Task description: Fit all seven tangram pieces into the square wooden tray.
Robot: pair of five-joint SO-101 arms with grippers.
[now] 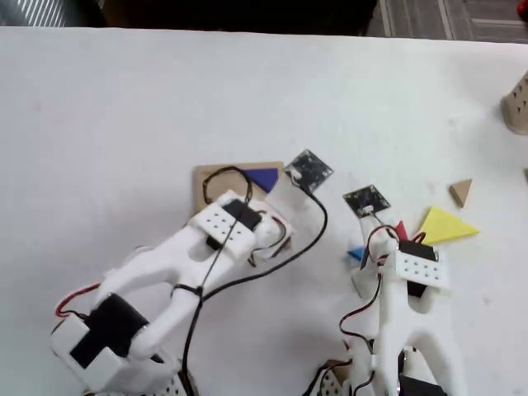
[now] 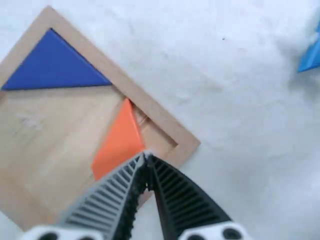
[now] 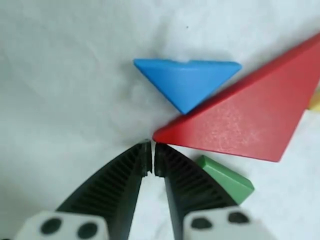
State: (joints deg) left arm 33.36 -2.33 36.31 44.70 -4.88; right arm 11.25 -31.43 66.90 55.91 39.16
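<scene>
The square wooden tray (image 1: 200,178) lay near the middle of the white surface (image 1: 115,107). Inside it, a dark blue triangle (image 2: 55,65) sat snug in 1 corner, with 2 of its sides against the rim. An orange piece (image 2: 120,142) lay in the tray too, along the rim, with its pointy end near the dark blue triangle. Your left claw (image 2: 146,161) was squeezed closed with nothing in it. Its tips were right over the edge of the orange piece, close to another corner of the tray.

The other pieces lay out on the surface, well apart from the tray. A light blue triangle (image 3: 187,80) touched the long side of a red triangle (image 3: 245,120) with 1 point. A green piece (image 3: 227,180) lay just beside the red triangle. Your right claw (image 3: 152,159) was closed as well and held nothing. Its tips were just beside a corner of the red triangle. A yellow triangle (image 1: 448,224) lay next to the red triangle, and a small tan triangle (image 1: 461,191) lay near the yellow one.
</scene>
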